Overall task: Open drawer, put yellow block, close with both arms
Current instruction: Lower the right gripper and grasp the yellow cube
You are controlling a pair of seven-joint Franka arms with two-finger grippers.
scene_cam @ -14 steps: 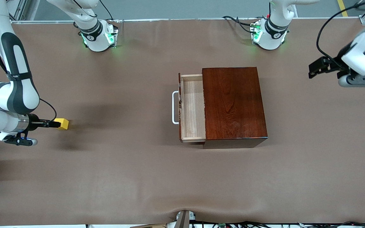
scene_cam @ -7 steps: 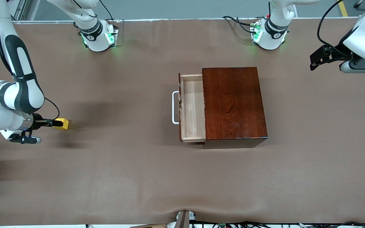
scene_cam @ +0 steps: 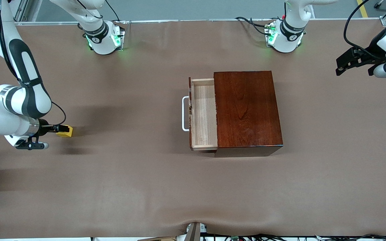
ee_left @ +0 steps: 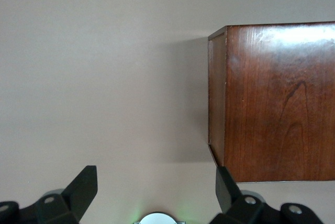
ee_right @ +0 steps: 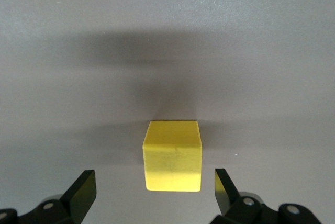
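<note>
Since a second ago the right gripper (scene_cam: 59, 128) has dropped closer over the yellow block (scene_cam: 65, 131), which sits on the table (scene_cam: 129, 184) toward the right arm's end; jaws wide, holding nothing. Centre the block between the fingers before closing. Left gripper (scene_cam: 343, 64) waits, open, empty. Drawer (scene_cam: 203, 113) stands open; the block's contact with the fingertips is hard to judge.

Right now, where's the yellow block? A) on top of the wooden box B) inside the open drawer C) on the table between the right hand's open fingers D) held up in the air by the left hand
C: the yellow block sits on the table, with the right hand open, a finger on each side; the drawer stands open with nothing in it.
</note>
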